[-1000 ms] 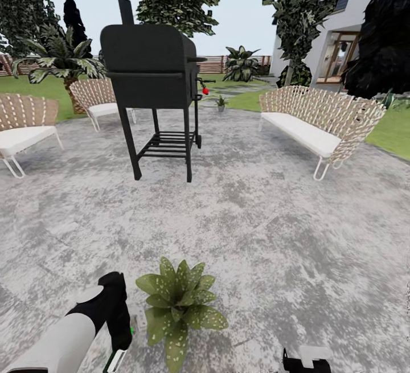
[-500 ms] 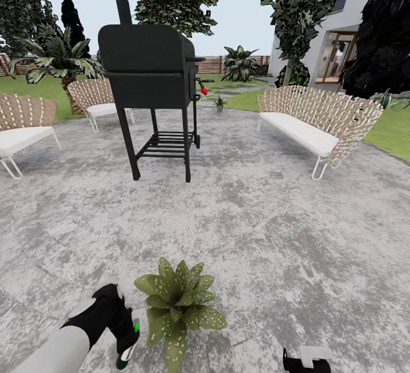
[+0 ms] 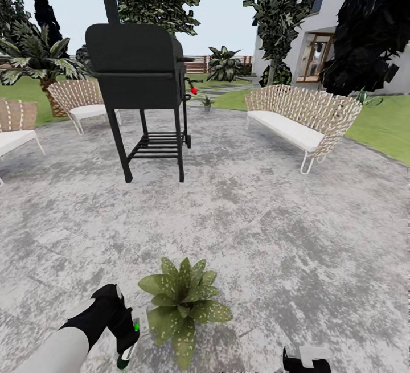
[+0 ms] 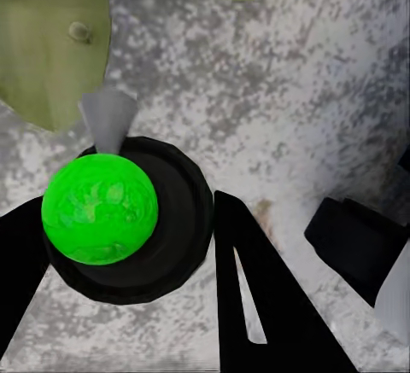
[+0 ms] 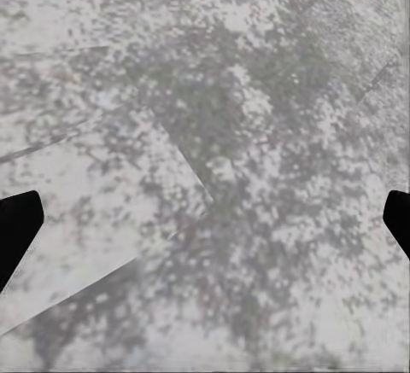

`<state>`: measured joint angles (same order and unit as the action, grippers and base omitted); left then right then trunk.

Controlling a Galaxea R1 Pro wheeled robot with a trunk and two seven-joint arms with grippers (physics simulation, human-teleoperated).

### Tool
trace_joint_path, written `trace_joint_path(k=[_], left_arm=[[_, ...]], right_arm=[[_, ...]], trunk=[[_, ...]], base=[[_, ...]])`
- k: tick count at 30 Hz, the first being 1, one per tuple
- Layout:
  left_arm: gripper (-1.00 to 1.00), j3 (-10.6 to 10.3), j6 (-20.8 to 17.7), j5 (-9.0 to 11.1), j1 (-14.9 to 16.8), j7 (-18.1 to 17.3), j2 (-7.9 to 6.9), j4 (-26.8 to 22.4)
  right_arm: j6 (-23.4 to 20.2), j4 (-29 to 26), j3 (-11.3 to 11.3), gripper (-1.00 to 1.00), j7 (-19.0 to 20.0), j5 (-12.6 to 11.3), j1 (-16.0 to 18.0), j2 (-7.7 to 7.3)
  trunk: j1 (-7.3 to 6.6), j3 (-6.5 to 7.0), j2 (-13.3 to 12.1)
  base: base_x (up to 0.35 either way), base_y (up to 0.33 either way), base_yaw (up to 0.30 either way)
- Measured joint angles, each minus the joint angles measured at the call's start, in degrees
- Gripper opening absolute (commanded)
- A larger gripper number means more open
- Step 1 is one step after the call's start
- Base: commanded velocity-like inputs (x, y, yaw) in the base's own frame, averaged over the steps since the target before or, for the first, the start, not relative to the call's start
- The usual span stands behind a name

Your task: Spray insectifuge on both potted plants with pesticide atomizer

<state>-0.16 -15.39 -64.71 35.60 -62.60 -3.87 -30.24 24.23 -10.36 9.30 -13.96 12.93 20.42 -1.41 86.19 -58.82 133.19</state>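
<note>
The left gripper (image 3: pixel 126 343) was closed on the pesticide atomizer (image 3: pixel 127 349), its black fingers (image 4: pixel 256 296) pressed to either side of the bottle, which the left wrist view showed end-on as a bright green round top (image 4: pixel 100 209) inside a dark ring. The bottle's long axis ran down and slightly toward the robot, its lower end pointing at the stone patio (image 3: pixel 273 219). It hung just beside the left edge of one potted plant (image 3: pixel 183 307), a low rosette of speckled green leaves sitting directly on the stone; no pot could be made out. A second small plant (image 3: pixel 206 101) stood far off at the patio's far rim, too small to tell whether it was the same kind. The right gripper (image 5: pixel 205 219) was spread wide with nothing between its tips, only grey mottled stone beneath. Further out stood one black grill (image 3: pixel 139 85) on legs, one long woven bench (image 3: pixel 299 119) to the right, and two woven chairs (image 3: pixel 77 99) to the left.
</note>
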Motion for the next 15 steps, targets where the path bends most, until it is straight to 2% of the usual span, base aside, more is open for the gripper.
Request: trace_joint_path(k=[5,15], left_arm=[[-1.0,0.0,0.0,0.0,0.0,0.1,0.01,-0.4],[-1.0,0.0,0.0,0.1,0.0,0.1,0.01,-0.4]], right_arm=[[0.0,0.0,0.1,1.0,0.0,-0.1,0.0,0.07],[0.0,0.0,0.1,1.0,0.0,-0.1,0.0,0.07]], trunk=[[0.01,0.0,0.0],[0.01,0.19,0.0]], base=[[-0.136,0.293,-0.1],[-0.08,0.32,-0.253]])
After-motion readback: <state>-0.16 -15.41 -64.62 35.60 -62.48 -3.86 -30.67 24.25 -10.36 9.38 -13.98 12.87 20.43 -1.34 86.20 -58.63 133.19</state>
